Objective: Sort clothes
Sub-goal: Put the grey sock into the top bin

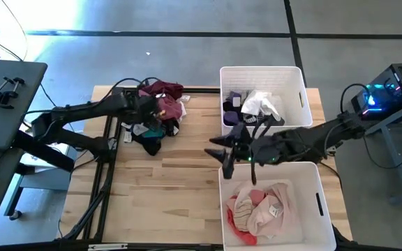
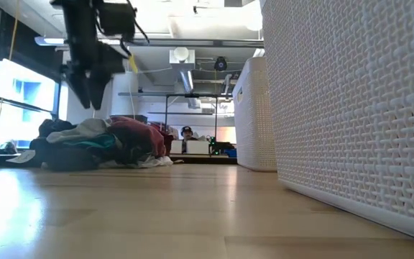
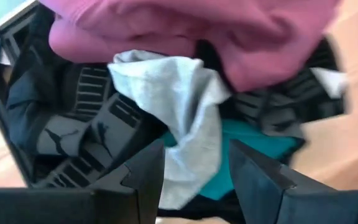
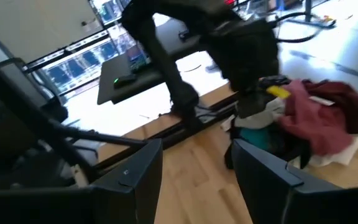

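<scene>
Light wooden table with a black frame along its left edge, standing on a grey concrete floor; windows, ceiling ducts and a distant seated person show beyond it in the low view.

Item 1: heap of small soft fabric garments, near the table's far left part. Maroon piece on top at the far side, black pieces below, a pale grey piece and a teal piece among them. The heap runs roughly from the far edge toward the table's middle; no single direction can be told for the individual pieces.

Item 2: far white rectangular woven plastic bin, right of the heap. Holds dark purple, black and white garments.

Item 3: near white rectangular woven plastic bin, just in front of the far one. Holds pink and red garments.

Item 4: left end effector, directly over the heap, fingers parted with the pale grey piece between them; holding nothing.

Item 5: right end effector, above bare table between the two bins' left ends, fingers apart, empty.
</scene>
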You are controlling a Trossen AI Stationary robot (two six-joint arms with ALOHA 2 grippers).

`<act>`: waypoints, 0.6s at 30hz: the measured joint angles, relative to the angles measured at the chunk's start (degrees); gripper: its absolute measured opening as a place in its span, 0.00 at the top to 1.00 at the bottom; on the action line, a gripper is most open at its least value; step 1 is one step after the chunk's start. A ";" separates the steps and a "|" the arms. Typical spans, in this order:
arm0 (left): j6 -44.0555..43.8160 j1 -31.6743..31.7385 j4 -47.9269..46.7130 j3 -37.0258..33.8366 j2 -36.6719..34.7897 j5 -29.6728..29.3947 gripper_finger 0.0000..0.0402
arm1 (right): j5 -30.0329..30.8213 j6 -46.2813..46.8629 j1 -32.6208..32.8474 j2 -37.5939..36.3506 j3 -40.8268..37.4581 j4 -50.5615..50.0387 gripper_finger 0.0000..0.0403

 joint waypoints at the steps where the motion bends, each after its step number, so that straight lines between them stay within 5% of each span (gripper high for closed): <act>1: 1.49 0.92 0.07 0.00 1.14 -0.50 0.60 | 0.06 0.34 0.51 0.11 0.00 0.00 0.55; 6: 9.43 3.96 1.35 -0.02 7.02 -5.83 0.61 | 1.31 0.35 2.11 0.11 0.00 0.28 0.55; 11: 16.06 5.07 6.64 -0.02 12.13 0.37 0.65 | 3.53 0.40 2.87 0.11 0.00 0.86 0.55; 18: 20.04 5.08 7.92 -0.02 16.31 -0.41 0.90 | 3.61 0.54 2.87 0.11 0.00 1.62 0.55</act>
